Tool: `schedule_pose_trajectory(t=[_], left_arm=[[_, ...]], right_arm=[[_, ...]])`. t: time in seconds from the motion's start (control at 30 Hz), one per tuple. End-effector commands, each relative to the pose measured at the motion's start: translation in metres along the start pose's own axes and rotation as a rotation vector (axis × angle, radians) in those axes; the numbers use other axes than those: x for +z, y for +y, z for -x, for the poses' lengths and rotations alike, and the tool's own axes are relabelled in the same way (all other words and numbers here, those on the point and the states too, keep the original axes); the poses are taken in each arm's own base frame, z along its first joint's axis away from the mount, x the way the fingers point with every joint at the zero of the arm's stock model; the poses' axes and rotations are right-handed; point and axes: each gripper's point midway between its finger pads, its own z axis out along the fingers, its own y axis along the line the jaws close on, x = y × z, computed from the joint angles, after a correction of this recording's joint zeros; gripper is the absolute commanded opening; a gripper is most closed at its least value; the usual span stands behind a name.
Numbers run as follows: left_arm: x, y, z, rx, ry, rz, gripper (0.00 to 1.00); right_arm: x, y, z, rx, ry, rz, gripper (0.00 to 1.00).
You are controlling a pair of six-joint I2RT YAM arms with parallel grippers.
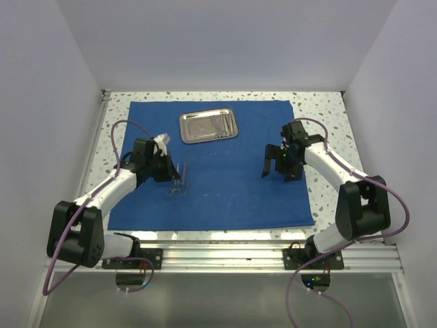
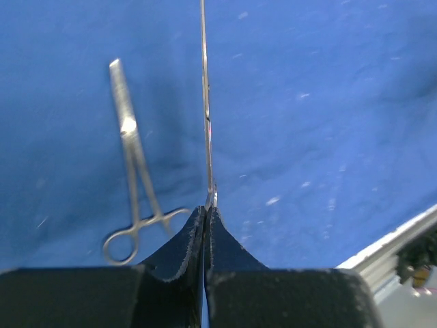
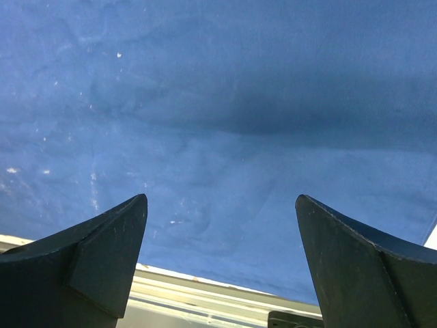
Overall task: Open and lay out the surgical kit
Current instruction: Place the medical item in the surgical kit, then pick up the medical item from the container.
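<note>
Two white-shelled robot arms with bulky black joints, the left arm (image 1: 113, 186) at lower left of the frame, the right arm (image 1: 331, 162) at right, each trailing a looping purple cable (image 1: 127, 122); the left gripper (image 2: 207, 213) and right gripper (image 3: 220, 205) carry matte black wedge-shaped fingers (image 3: 102, 253)

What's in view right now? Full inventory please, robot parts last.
royal-blue cloth wrap: one, blue, spread flat on the table
shiny rectangular steel tray: one, silver, far middle of the cloth
slim silver instruments: several, exact count unclear, in the tray's right part
silver ring-handled forceps: one, lying on the cloth beside the left claw
thin silver instrument: one, pinched in the left claw
white speckled table: one, under the cloth
aluminium rail: one, silver, near edge
left claw: one, black, shut on the thin instrument
right claw: one, black, open above the cloth, holding nothing
</note>
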Motion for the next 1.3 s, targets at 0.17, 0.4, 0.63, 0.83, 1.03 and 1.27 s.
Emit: schedule_pose_trajectory(t=[0.17,0.4,0.63,0.83,1.03,1.27], left_arm=[[0.0,0.043,-0.018,-0.007,-0.022,0.147,0.0],[-0.001,0.045,-0.01,-0.02,-0.007,0.183,0.43],[0.001,0.021,0.071,0.043,-0.114,0.164,0.57],[0.056,0.001,0.139,0.025,-0.152,0.056,0.55],[0.131,-0.001,0.193,0.009,-0.157,0.053,0.55],[0.192,-0.053,0.254,0.048,-0.205,-0.014,0.56]], right_arm=[[-0.01,0.008,0.003,-0.002,-0.043,0.051,0.93],[-0.013,0.005,0.004,-0.01,-0.045,0.035,0.93],[-0.012,0.001,0.009,-0.009,-0.052,0.008,0.93],[-0.012,0.002,0.015,0.001,-0.055,-0.002,0.94],[-0.01,0.0,0.018,0.002,-0.037,-0.03,0.94],[-0.013,-0.007,0.023,-0.019,-0.035,-0.081,0.94]])
